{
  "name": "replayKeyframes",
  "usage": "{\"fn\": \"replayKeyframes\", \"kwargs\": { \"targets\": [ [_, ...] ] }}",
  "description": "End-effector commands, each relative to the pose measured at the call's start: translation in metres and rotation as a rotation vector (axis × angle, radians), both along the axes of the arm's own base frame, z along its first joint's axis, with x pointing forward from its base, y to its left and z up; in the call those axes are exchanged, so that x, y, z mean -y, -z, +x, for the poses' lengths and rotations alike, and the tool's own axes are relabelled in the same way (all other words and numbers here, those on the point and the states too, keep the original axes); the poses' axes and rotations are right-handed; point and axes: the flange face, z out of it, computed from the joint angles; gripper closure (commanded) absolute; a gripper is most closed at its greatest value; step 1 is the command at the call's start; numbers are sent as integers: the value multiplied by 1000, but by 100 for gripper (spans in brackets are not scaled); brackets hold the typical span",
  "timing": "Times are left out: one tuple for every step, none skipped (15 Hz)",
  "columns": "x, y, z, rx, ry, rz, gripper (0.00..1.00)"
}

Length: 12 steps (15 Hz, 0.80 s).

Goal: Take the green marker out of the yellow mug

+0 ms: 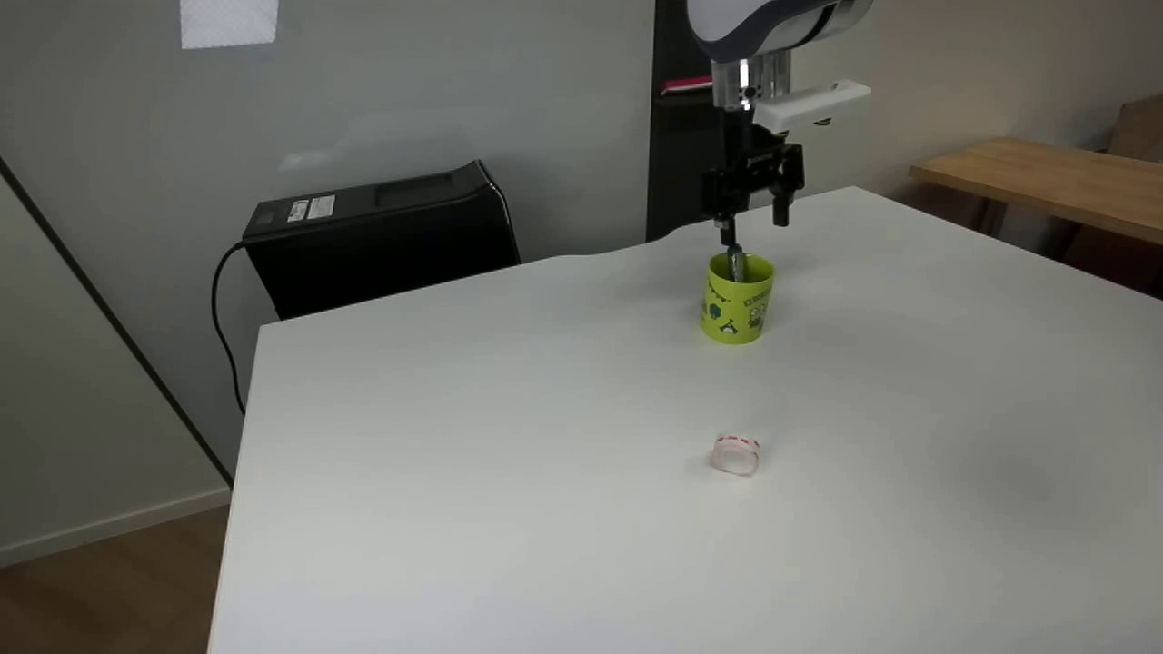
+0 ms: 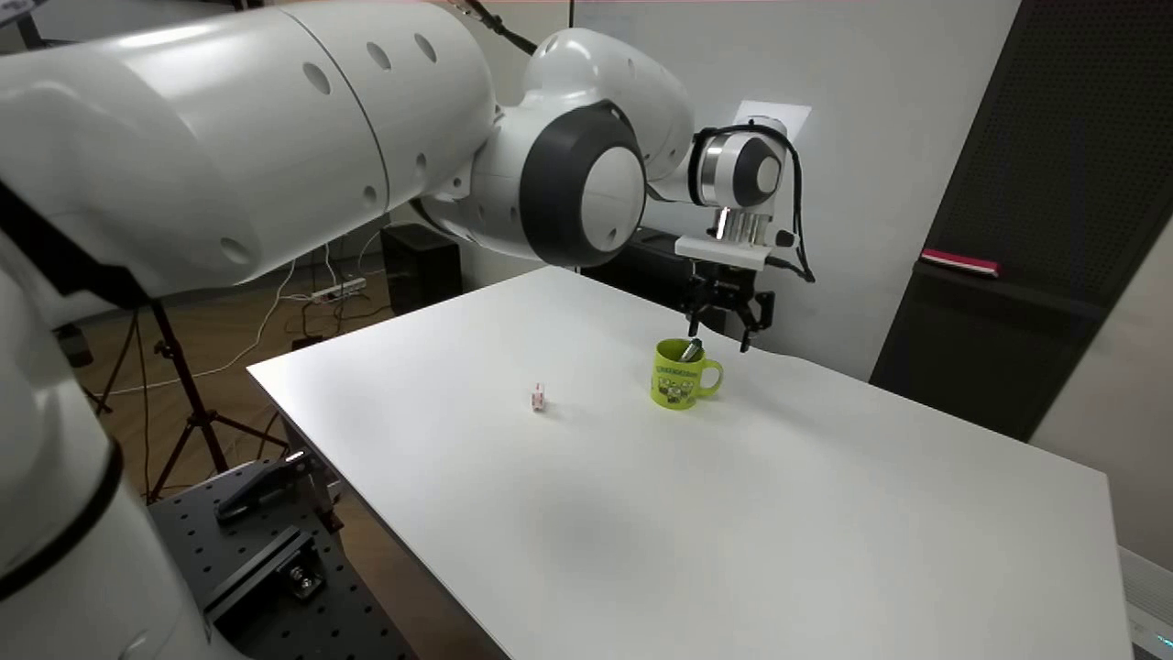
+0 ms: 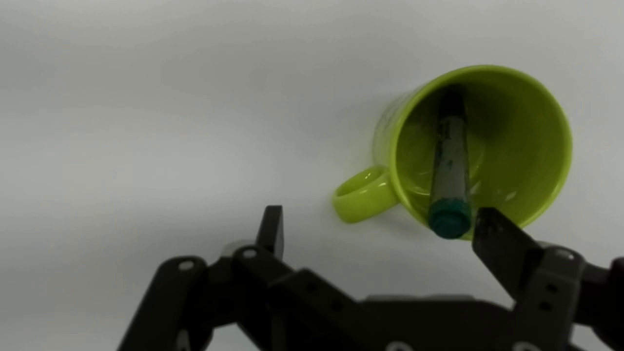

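The yellow mug (image 1: 732,316) is yellow-green with printed figures and stands upright on the white table; it also shows in an exterior view (image 2: 674,385) and in the wrist view (image 3: 524,151). The green marker (image 3: 451,165) leans inside it, with a greyish-white body and a green end resting at the rim. The marker's upper end also shows in both exterior views (image 1: 736,264) (image 2: 692,349). My gripper (image 3: 379,214) is open and empty, above the mug. In the wrist view its right finger is close beside the marker's green end; its left finger is past the handle. It also shows in both exterior views (image 1: 755,229) (image 2: 719,340).
A small clear whitish object with red marks (image 1: 735,455) lies on the white table (image 1: 491,454), apart from the mug; it also shows in an exterior view (image 2: 538,397). A black box-shaped device (image 1: 382,227) stands beyond the table edge, near a grey wall.
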Motion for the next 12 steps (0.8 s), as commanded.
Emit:
{"fn": "replayKeyframes", "kwargs": {
  "targets": [
    [-7,2,2,18,37,-7,0],
    [-8,3,2,16,40,-5,0],
    [-9,5,1,13,43,-7,0],
    [-10,6,1,11,43,-7,0],
    [-10,7,1,9,44,-7,0],
    [-10,8,0,6,48,-6,0],
    [-10,9,0,2,50,-8,0],
    [-10,10,-1,-3,52,-11,0],
    [-9,11,-1,-5,55,-12,0],
    [-9,12,-2,-10,56,-15,0],
    [-9,12,-2,-12,56,-16,25],
    [-9,13,-3,-15,56,-18,25]
  ]
}}
